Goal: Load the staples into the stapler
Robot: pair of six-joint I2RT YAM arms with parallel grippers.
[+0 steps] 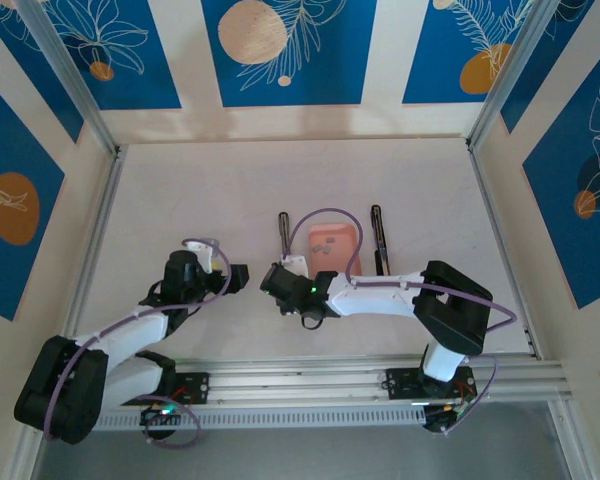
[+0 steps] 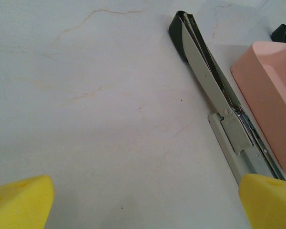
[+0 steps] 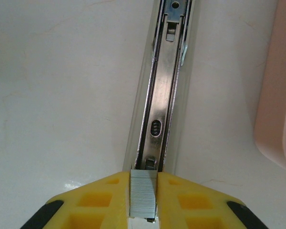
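The right claw (image 3: 143, 177) is narrow and holds a short strip of staples (image 3: 143, 195) pinched between its yellow pads (image 3: 112, 195). The stapler (image 3: 164, 95) lies open on the table (image 3: 62, 95), just left of the pink tray (image 3: 276, 95). Its bright metal rail (image 3: 157, 129) begins directly at the claw's tips and runs straight away from them, leaning slightly right. The strip sits at the near end of the rail, its long axis closely matching the channel. In my judgement the coming move depends on keeping that alignment while the strip seats and slides forward. The left claw (image 2: 145, 202) is wide and holds nothing. It stands beside the stapler (image 2: 214, 90), but the right is nearer and better placed.
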